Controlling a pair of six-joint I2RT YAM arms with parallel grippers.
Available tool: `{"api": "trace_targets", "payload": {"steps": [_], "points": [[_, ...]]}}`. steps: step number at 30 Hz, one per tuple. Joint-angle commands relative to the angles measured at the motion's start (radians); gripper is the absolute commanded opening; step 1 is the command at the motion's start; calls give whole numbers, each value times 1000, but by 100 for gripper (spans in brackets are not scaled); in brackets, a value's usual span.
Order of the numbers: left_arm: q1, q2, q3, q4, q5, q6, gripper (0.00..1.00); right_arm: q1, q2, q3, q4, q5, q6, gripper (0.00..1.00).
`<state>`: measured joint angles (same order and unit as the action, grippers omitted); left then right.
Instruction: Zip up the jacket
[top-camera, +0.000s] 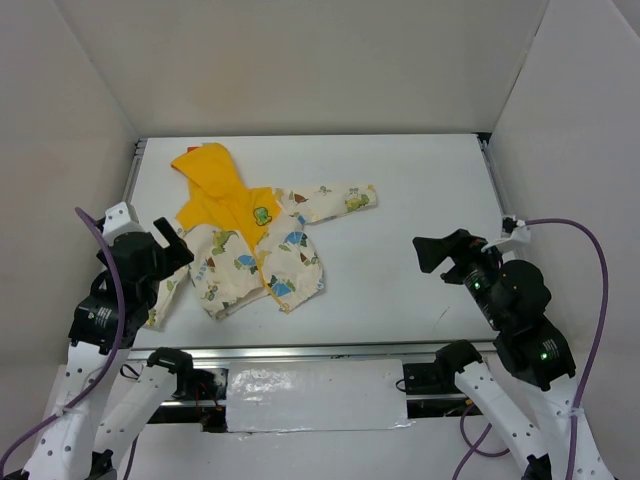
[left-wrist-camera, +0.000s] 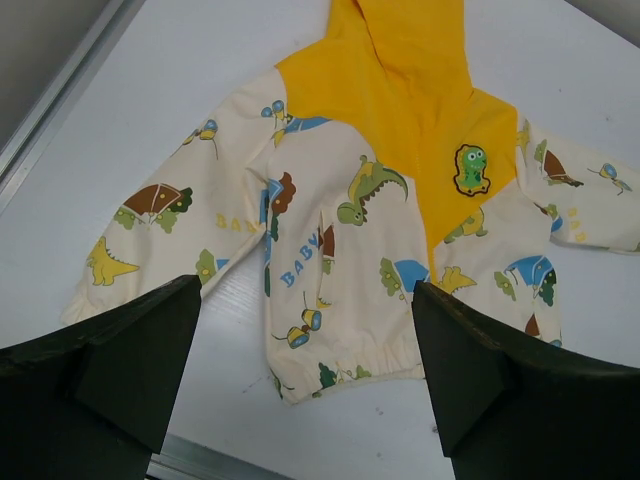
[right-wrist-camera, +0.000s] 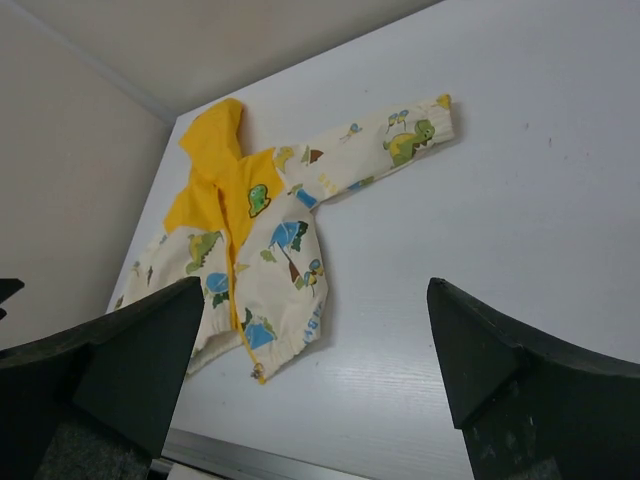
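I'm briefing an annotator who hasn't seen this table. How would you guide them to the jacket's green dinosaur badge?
On the white table, left of middle, lies a small hooded child's jacket: yellow hood and yoke, cream dinosaur-printed body. The green dinosaur badge sits on the yellow chest panel beside the front opening. Alone among the dinosaurs, it lies on yellow, not cream.

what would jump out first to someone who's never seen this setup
The bright yellow hood of the dinosaur-print jacket catches the eye first. The jacket lies flat on the white table, left of centre, with one sleeve stretched out to the right. The left gripper hovers open at the jacket's left edge, and the right gripper hangs open well off to the right, touching nothing.
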<state>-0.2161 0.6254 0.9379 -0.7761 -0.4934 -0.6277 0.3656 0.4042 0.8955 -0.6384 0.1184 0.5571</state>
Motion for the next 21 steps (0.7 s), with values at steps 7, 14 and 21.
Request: {"api": "trace_targets", "payload": {"steps": [7, 14, 21], "points": [[4, -1, 19, 40, 15, 19, 99, -5, -10, -6, 39, -43, -14, 100], [6, 11, -7, 75, 136, -56, 99, -5, 33, -26, 36, -111, -29, 100], [-191, 288, -109, 231, 149, -231, 98, -5, 94, -89, 112, -243, 6, 100]]}}
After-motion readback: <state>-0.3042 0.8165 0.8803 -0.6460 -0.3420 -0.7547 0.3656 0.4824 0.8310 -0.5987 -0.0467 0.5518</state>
